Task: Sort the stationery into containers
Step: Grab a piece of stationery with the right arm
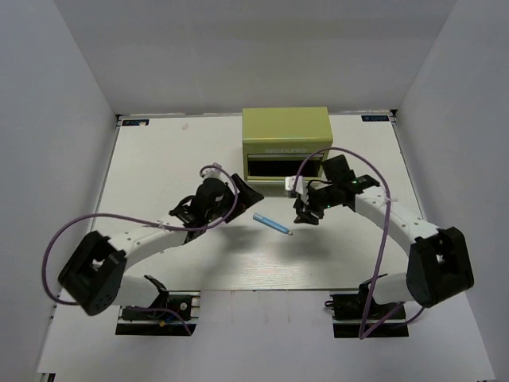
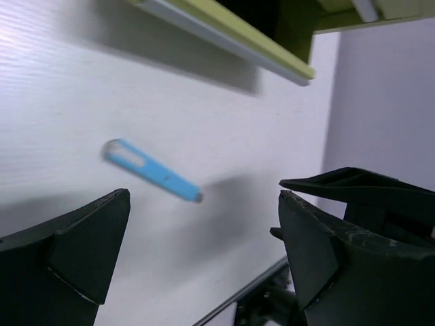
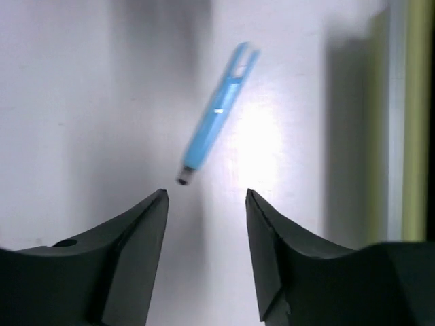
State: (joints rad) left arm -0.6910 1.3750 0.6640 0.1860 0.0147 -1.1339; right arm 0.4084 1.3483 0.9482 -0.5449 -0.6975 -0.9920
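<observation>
A short light-blue marker (image 1: 272, 223) lies flat on the white table in front of the olive-green tool chest (image 1: 287, 133). It also shows in the left wrist view (image 2: 151, 169) and in the right wrist view (image 3: 217, 114). My left gripper (image 1: 248, 194) is open and empty, left of the marker. My right gripper (image 1: 305, 215) is open and empty, just right of the marker's dark tip. In the right wrist view the gripper (image 3: 206, 198) has the tip just beyond its fingers. The chest's drawer opening looks dark and open. The other pens are out of view.
The chest's edge shows at the top of the left wrist view (image 2: 231, 37) and at the right side of the right wrist view (image 3: 408, 122). Grey walls close in the table (image 1: 159, 159) on three sides. Purple cables loop from both arms.
</observation>
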